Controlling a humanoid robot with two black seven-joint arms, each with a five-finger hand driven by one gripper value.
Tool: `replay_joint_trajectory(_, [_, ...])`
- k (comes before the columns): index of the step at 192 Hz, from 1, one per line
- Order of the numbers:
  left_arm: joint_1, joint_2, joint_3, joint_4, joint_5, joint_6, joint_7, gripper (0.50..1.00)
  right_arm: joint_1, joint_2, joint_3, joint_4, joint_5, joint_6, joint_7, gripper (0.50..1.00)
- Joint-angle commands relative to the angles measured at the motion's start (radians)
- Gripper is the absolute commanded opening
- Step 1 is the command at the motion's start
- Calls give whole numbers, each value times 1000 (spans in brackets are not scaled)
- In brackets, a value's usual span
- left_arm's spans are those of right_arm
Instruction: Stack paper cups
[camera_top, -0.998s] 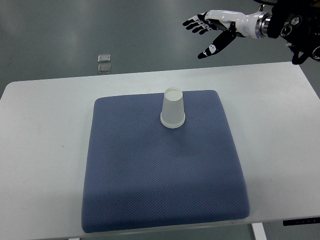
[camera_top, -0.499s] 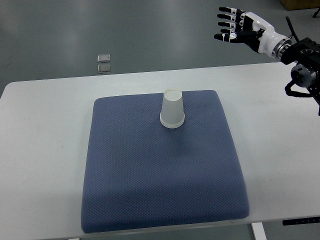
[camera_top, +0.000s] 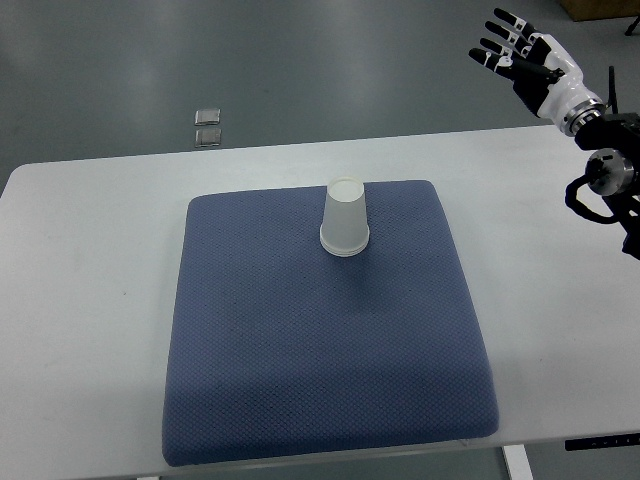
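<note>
A white paper cup (camera_top: 345, 217) stands upside down on the far middle part of a blue mat (camera_top: 325, 330); whether it is one cup or a stack of several I cannot tell. My right hand (camera_top: 522, 55) is raised beyond the table's far right corner, fingers spread, holding nothing. It is well away from the cup, up and to the right. The left arm does not show.
The mat lies on a white table (camera_top: 80, 300). Two small square floor plates (camera_top: 208, 126) sit on the grey floor beyond the table's far edge. The right arm's black wrist and forearm (camera_top: 608, 175) hang over the table's right edge.
The right hand has swung back to the right and turned its fingers upward, pulling farther from the cup. The cup has stayed put.
</note>
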Motion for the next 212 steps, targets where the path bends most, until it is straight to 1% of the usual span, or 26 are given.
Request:
replay_joint_trajectory(1, [4, 0, 0, -7, 0, -1, 0, 1000, -1, 15, 2, 0, 1, -15, 3, 899])
replay_joint_trajectory(33, [3, 0, 0, -2, 0, -1, 0, 1000, -3, 17, 3, 0, 4, -53, 4, 899])
replay_joint_trajectory(113, [3, 0, 0, -1, 0, -1, 0, 1000, -81, 56, 3, 2, 174, -41, 1, 899])
replay_joint_trajectory(153, [3, 0, 0, -5, 0, -1, -1, 1000, -96, 92, 3, 3, 175, -42, 1, 899])
replay_joint_trajectory(186, [3, 0, 0, -7, 0, -1, 0, 1000, -93, 93, 3, 5, 175, -48, 4, 899])
replay_joint_trajectory(212, [3, 0, 0, -8, 0, -1, 0, 1000, -91, 116, 3, 5, 175, -48, 6, 899])
